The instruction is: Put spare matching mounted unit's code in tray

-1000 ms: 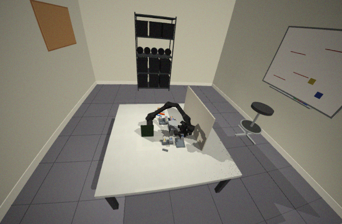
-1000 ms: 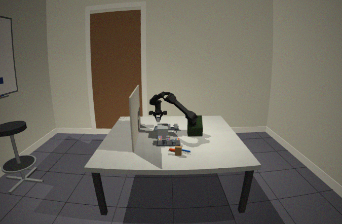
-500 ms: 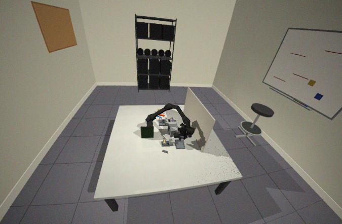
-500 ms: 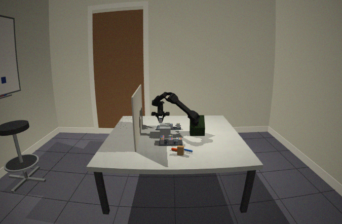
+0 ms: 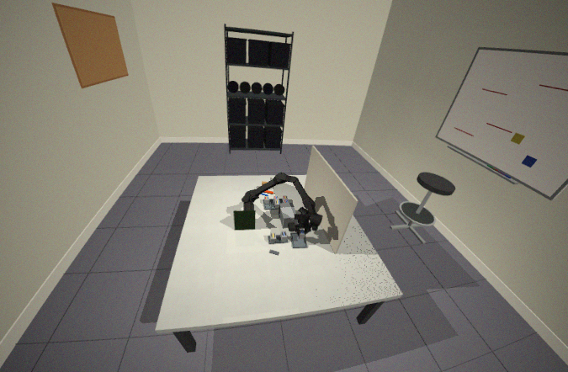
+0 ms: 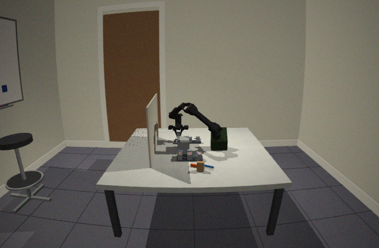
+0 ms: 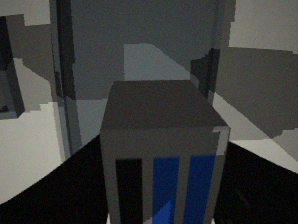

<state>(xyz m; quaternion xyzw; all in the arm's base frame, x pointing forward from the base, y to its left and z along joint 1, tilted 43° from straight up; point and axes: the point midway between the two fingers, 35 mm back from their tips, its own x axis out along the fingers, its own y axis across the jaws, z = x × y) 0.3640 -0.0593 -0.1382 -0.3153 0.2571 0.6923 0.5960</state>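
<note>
My gripper (image 5: 301, 229) (image 6: 178, 134) (image 7: 153, 139) points down and is shut on a grey block-shaped spare (image 7: 159, 106) with one black and two blue stripes on the side facing the wrist camera. The spare is low over the slate-grey tray (image 5: 299, 245) (image 7: 223, 30); whether it touches the tray floor cannot be told. A large grey block (image 5: 287, 213) (image 6: 183, 143) stands behind the tray in the top view. The mounted unit and its code cannot be made out.
A dark rack (image 5: 278, 240) with striped units sits left of the tray. Another rack (image 6: 188, 159) of striped units stands beyond the grey block, near an orange-brown block (image 6: 200, 166) and pens. A tall beige panel (image 5: 332, 197) (image 6: 152, 131) rises beside the arm. A small grey piece (image 5: 273, 252) lies near the tray.
</note>
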